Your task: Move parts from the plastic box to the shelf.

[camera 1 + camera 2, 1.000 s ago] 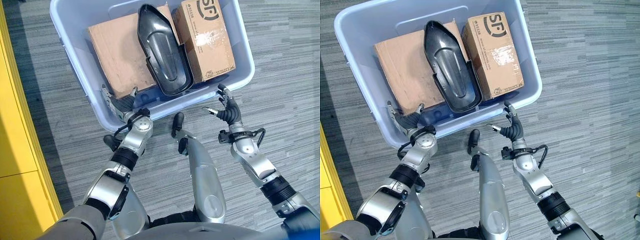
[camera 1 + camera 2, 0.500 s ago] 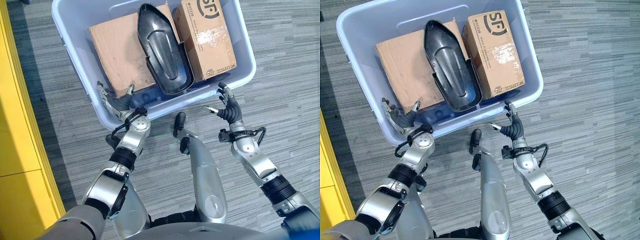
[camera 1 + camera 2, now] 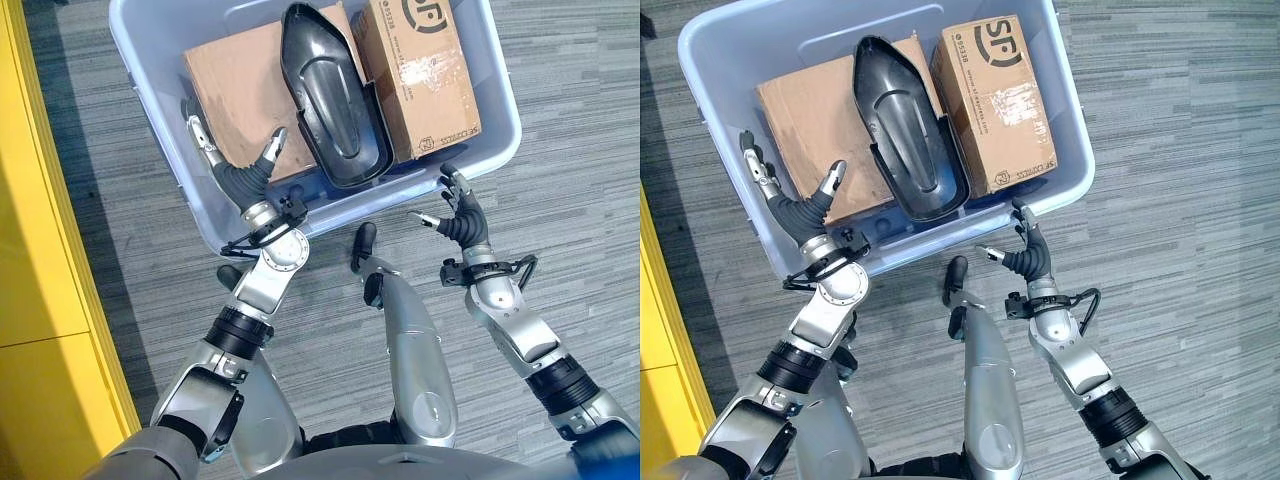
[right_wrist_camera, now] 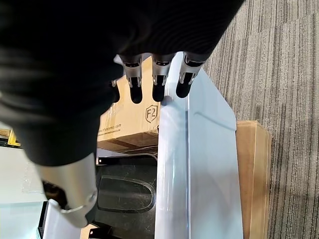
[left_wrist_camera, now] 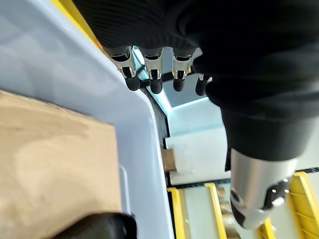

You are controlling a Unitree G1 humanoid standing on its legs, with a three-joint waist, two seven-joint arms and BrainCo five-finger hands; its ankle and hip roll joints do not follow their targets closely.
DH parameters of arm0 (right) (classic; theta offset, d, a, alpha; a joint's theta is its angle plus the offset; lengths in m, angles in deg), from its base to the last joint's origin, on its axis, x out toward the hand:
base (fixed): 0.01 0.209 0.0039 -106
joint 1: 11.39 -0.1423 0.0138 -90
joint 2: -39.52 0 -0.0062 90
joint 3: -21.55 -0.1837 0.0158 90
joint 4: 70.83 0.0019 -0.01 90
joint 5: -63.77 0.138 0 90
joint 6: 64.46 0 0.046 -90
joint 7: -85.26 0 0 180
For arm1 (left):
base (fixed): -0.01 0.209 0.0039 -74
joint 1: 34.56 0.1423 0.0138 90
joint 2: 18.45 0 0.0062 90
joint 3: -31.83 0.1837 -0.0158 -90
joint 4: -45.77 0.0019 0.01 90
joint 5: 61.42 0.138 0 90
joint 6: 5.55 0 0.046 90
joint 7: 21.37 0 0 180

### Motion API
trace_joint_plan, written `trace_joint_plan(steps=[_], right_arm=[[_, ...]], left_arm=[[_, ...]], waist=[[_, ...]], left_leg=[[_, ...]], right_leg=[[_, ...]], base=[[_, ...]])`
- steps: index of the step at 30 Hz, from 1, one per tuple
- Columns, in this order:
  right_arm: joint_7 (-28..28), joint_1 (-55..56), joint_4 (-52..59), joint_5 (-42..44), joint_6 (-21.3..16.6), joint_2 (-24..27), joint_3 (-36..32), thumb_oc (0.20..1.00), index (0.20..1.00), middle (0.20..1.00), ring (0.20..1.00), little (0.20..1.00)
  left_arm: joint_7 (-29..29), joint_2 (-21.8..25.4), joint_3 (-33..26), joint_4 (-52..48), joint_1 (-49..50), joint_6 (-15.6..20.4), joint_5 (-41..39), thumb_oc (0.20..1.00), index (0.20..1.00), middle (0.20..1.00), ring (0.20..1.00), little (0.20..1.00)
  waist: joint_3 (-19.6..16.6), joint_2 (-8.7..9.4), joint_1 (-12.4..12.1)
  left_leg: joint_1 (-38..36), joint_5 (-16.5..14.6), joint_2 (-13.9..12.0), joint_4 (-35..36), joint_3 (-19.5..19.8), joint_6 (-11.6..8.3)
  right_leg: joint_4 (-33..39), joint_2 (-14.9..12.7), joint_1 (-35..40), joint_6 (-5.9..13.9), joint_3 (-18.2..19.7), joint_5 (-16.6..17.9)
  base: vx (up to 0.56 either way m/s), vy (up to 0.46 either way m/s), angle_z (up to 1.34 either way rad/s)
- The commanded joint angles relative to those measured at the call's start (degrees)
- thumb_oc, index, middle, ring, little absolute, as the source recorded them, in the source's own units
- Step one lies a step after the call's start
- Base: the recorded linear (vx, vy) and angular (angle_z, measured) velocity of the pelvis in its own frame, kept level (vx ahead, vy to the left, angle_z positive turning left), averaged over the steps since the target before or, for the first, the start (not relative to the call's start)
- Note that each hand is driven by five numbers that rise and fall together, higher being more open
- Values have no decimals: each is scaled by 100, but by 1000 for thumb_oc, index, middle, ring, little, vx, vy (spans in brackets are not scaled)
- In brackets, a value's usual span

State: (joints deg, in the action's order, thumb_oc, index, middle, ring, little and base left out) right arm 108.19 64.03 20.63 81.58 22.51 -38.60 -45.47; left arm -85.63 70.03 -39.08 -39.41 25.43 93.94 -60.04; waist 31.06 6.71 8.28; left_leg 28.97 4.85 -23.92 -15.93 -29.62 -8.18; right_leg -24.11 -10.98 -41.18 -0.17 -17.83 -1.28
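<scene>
Left eye view: the plastic box (image 3: 160, 150) stands on the grey carpet floor (image 3: 560, 190) and holds a flat cardboard box (image 3: 240, 95) at left, a black moulded part (image 3: 335, 100) lying across the middle, and a printed carton (image 3: 420, 75) at right. The left hand (image 3: 238, 170) is over the box's near-left corner, fingers spread and holding nothing. The right hand (image 3: 458, 215) hovers just outside the near-right rim, fingers relaxed and empty. A yellow structure (image 3: 40, 300) runs along the left edge. Right eye view: same layout; all three parts lie inside the box, none lifted. Left wrist view: the fingers (image 5: 152, 82) are straight, above the rim beside the flat cardboard box. Right wrist view: the fingers (image 4: 158, 88) extend straight near the rim, with the black moulded part and printed carton beyond. Risk: the black moulded part rests on the flat cardboard box, so lifting that box first is likely to tip or slide it; fingers may also catch the rim.
</scene>
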Motion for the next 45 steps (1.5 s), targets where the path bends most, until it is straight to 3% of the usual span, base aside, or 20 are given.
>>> trace_joint_plan(steps=[1, 3, 4, 7, 9, 14, 18, 26, 34, 45], right_arm=[[-18, 124, 289, 37, -125, -34, 156, 1000, 1000, 1000, 1000, 1000], [-39, 129, 262, 32, -136, -50, 159, 1000, 1000, 1000, 1000, 1000], [-59, 107, 230, 24, -132, -65, 177, 1000, 1000, 1000, 1000, 1000], [-86, 70, 191, 19, -122, -99, 176, 1000, 1000, 1000, 1000, 1000], [-101, 53, 173, -2, -106, -121, 158, 1000, 1000, 1000, 1000, 1000], [-168, 4, 186, 13, 5, -117, 90, 1000, 1000, 1000, 1000, 1000], [-204, -101, 157, 67, 160, -162, 82, 1000, 1000, 1000, 1000, 1000], [-184, -229, 94, 157, 292, -231, 99, 1000, 1000, 1000, 1000, 1000], [-174, -361, 12, 221, 389, -272, 148, 1000, 1000, 1000, 1000, 1000], [-132, -443, -27, 338, 455, -254, 150, 1000, 1000, 1000, 1000, 1000]], left_arm=[[210, 183, 213, -347, -158, -189, 214, 1000, 1000, 1000, 1000, 1000], [297, 164, 273, -284, -203, -368, -16, 1000, 1000, 1000, 1000, 1000], [451, 70, 347, -136, -248, -591, -590, 1000, 1000, 1000, 1000, 1000], [609, -77, 408, 59, -289, -549, -1218, 1000, 1000, 1000, 1000, 1000], [694, -155, 418, 179, -333, -463, -1219, 1000, 1000, 1000, 1000, 1000], [458, -233, 448, 248, -619, -754, -1393, 1000, 1000, 1000, 1000, 1000], [-112, -388, 291, 677, -919, -1092, -1678, 1000, 1000, 1000, 1000, 1000], [-241, -519, 133, 1226, -1210, -1189, -1569, 1000, 1000, 1000, 1000, 1000], [-439, -768, 113, 1692, -1475, -1438, -2035, 1000, 1000, 1000, 1000, 1000], [-453, -722, 194, 2044, -1664, -1930, -1560, 1000, 1000, 1000, 1000, 1000]], waist=[[-127, 170, -4], [-127, 189, 15], [-127, 223, 47], [-127, 267, 86], [-127, 285, 116], [-127, 323, 210], [-127, 405, 290], [-127, 521, 346], [-127, 588, 402], [-127, 627, 431]], left_leg=[[460, -36, -417, -995, 72, -517], [443, -36, -430, -987, 46, -513], [444, -32, -471, -986, 10, -512], [454, -47, -517, -996, -29, -506], [450, -33, -534, -993, -55, -502], [450, 1, -592, -990, -112, -511], [513, 14, -672, -1013, -116, -536], [647, -26, -769, -1107, -83, -554], [750, -9, -791, -1169, -44, -580], [977, -67, -793, -1255, 42, -581]], right_leg=[[483, -164, 543, 598, -589, -132], [497, -150, 554, 601, -592, -123], [506, -147, 542, 601, -588, -96], [509, -141, 519, 609, -583, -74], [517, -128, 500, 611, -564, -60], [571, -109, 459, 588, -547, -1], [615, -78, 380, 569, -525, 53], [603, -99, 262, 577, -547, 102], [580, -105, 143, 580, -546, 159], [512, -125, -73, 584, -522, 208]], base=[[0, 0, 0], [-10, -18, -1], [-18, -37, -2], [-14, -37, -4], [-13, -33, -4], [-6, -28, -1], [0, -79, 0], [9, -66, -5], [15, -46, 2], [4, -19, 0]])
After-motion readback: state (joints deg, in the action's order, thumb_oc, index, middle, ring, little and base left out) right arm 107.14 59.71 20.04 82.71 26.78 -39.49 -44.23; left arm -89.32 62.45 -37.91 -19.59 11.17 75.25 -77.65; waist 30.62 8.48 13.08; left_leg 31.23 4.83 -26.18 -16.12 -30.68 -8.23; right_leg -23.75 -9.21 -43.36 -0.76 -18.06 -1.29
